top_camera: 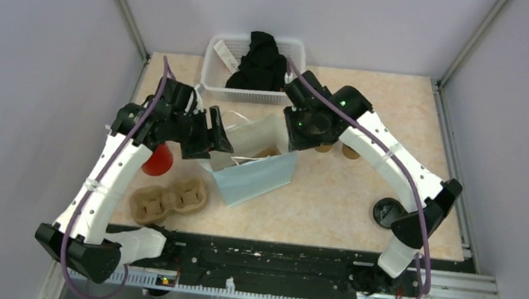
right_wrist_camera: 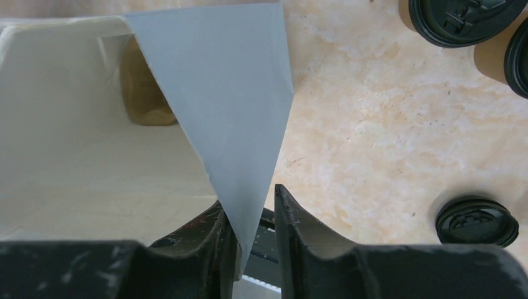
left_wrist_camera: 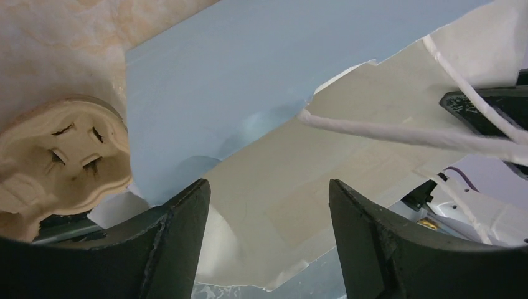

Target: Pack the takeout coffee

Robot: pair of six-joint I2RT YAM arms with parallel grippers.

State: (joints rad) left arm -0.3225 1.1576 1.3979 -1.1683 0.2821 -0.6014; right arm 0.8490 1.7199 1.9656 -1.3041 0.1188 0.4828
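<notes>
Two takeout coffees, brown kraft cups with black lids (right_wrist_camera: 464,18) (right_wrist_camera: 520,56), stand right of the bag, partly under my right arm (top_camera: 324,147) (top_camera: 351,153). The light-blue paper bag (top_camera: 255,175) stands open mid-table, white inside (right_wrist_camera: 75,156). A brown kraft thing (right_wrist_camera: 144,87) sits in its far corner. My right gripper (right_wrist_camera: 249,198) (top_camera: 295,139) straddles the bag's wall (right_wrist_camera: 230,93); the paper lies against one finger with a gap to the other. My left gripper (left_wrist_camera: 268,184) (top_camera: 219,141) is open over the bag's left rim, its white rope handle (left_wrist_camera: 386,132) ahead.
A moulded cardboard cup carrier (top_camera: 169,200) (left_wrist_camera: 59,162) lies at the front left, a red cup (top_camera: 159,160) behind it under my left arm. A loose black lid (top_camera: 388,211) (right_wrist_camera: 476,221) lies at the right. A white basket (top_camera: 213,76) with black items stands at the back.
</notes>
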